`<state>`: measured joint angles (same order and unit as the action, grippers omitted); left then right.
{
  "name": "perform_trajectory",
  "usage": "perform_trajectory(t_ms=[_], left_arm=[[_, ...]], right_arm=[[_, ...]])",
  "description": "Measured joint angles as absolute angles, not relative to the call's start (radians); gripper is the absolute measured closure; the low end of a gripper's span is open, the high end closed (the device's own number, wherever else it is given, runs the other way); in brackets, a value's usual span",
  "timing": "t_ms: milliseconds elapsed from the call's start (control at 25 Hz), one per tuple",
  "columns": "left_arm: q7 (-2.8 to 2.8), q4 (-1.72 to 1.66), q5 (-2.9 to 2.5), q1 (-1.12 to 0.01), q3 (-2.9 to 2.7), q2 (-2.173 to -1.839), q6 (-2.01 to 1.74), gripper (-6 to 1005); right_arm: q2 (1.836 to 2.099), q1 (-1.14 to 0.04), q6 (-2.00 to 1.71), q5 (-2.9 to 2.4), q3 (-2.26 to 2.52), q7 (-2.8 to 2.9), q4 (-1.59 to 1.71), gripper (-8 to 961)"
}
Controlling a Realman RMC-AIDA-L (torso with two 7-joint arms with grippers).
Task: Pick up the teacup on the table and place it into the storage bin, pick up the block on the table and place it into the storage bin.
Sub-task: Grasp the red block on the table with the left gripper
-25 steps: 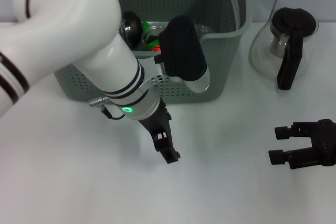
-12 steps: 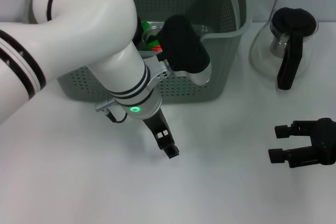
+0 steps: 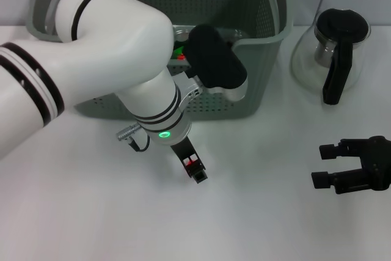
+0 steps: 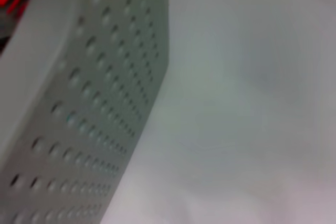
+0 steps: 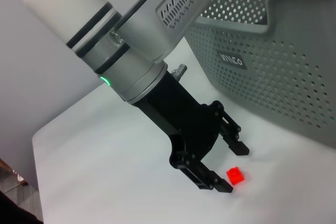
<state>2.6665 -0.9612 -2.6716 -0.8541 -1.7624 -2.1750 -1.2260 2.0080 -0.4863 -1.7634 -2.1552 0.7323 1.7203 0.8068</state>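
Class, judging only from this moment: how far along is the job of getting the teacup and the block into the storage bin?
Done: the table shows no teacup; something sits inside the storage bin, though what it is cannot be told. In hand: the left tool is open, low over the table, its fingers either side of the small red block, not yet gripping. Left: close, lift and drop the block into the bin. The right tool waits apart.

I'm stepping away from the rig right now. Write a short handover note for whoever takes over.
Left pincer: open, low over the table in front of the storage bin, straddling the small red block, not yet closed on it.
Right pincer: open, parked above the table at the right, holding nothing.
Done: no teacup shows on the table; the bin holds several items, too hidden to identify.
Left: grip the block, lift it, drop it into the bin.
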Motion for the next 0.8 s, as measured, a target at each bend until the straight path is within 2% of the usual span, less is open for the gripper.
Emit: perform_trajectory(t_ms=[120,800], left_arm=[[2.72,-0.962,-2.672,-0.867,-1.76,-2.174,-1.244,357],[2.959,-0.897,-2.672,-0.933,-1.755,-2.176,-1.266,406]], right_arm=[[2.008,-0.486,-1.763,-2.155,0.733,1.721,0.807,8],[2.007,-0.505,-1.762,-2.166,0.733,1.723,0.807,8]])
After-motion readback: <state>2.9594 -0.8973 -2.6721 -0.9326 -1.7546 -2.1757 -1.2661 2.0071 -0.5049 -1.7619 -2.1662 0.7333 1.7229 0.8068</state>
